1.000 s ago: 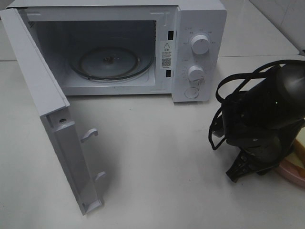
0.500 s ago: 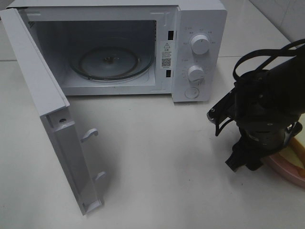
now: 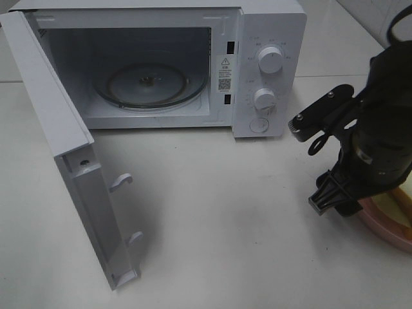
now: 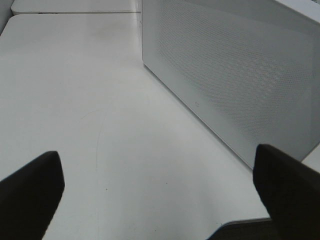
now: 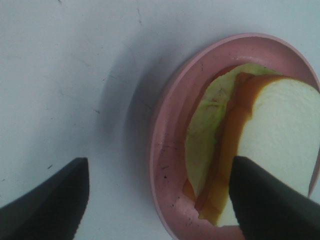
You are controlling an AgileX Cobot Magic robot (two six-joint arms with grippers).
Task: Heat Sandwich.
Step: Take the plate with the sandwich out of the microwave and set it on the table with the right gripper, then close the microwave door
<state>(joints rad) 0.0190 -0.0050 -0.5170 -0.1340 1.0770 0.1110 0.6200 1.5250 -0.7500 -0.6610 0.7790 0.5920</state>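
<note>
Moved: black right gripper (image 5: 159,200) has risen, jaws spread above round pink plate (image 5: 167,150).
Sandwich: white-bread sandwich (image 5: 250,145) on plate.
Left gripper (image 4: 160,195): apart.

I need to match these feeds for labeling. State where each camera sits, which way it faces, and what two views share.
Exterior high: mounted above, looking down on the table, the open microwave and the right arm over the pink plate.
Left wrist: on the left arm, facing along the table past the left gripper, jaws wide apart, toward the microwave's perforated wall.
Right wrist: on the right arm, facing down past the right gripper, jaws apart, at the sandwich on the plate.
Shared: exterior and right wrist both show the plate.
</note>
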